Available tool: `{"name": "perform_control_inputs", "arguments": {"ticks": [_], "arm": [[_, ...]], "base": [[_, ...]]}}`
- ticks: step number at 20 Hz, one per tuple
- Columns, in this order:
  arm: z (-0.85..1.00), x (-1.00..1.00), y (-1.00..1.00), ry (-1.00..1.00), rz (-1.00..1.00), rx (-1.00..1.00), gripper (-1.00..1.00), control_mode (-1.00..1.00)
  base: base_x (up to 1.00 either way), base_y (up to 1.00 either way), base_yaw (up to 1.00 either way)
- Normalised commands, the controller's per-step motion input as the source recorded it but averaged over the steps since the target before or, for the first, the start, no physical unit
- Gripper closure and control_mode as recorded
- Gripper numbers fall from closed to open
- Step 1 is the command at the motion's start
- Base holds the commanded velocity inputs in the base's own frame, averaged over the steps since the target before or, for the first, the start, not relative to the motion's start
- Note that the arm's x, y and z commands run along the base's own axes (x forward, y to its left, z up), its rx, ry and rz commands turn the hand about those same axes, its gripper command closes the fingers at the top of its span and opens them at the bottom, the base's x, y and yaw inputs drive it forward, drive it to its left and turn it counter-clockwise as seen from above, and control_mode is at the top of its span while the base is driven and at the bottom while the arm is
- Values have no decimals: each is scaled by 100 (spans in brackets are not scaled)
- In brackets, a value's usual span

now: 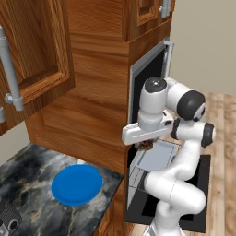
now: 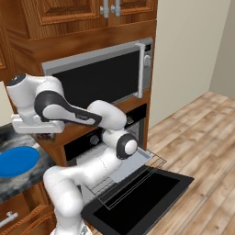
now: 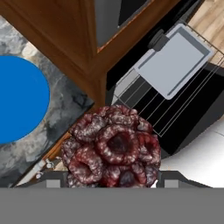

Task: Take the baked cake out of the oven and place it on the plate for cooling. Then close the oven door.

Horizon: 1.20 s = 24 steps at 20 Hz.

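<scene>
The baked cake (image 3: 111, 148), a dark-brown reddish lump, sits between my gripper's (image 3: 111, 176) fingers, which are shut on it. In the left base view the gripper (image 1: 146, 142) holds the cake (image 1: 146, 146) in the air beside the cabinet corner, above the oven's (image 1: 138, 173) pulled-out rack. The blue plate (image 1: 77, 184) lies on the dark marble counter, to the left of and below the cake. From the right side the plate (image 2: 16, 161) lies just under and left of the hand (image 2: 42, 133). The oven door (image 2: 137, 202) hangs fully open and flat.
A grey tray (image 3: 175, 59) rests on the pulled-out wire rack (image 2: 137, 172) over the open door. A silver-framed microwave (image 2: 101, 78) is set in the wooden cabinet above the oven. Wall cupboards (image 1: 32, 50) hang over the counter (image 1: 27, 170). Wood floor (image 2: 202, 137) lies to the right.
</scene>
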Motion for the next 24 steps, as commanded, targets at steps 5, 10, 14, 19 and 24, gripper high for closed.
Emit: {"name": "perform_control_inputs", "arguments": {"ticks": [5, 10, 14, 19, 24], "arm": [[5, -49, 21, -11, -13, 2, 100, -100], [4, -45, 19, -10, -17, 3, 100, -100], [7, -32, 20, -14, -21, 3, 100, -100], [2, -29, 24, -12, -23, 4, 100, -100], [0, -27, 25, -11, -23, 7, 100, -100]], "base": [[0, 0, 0], [0, 0, 0], [0, 0, 0], [0, 0, 0], [0, 0, 0]]}}
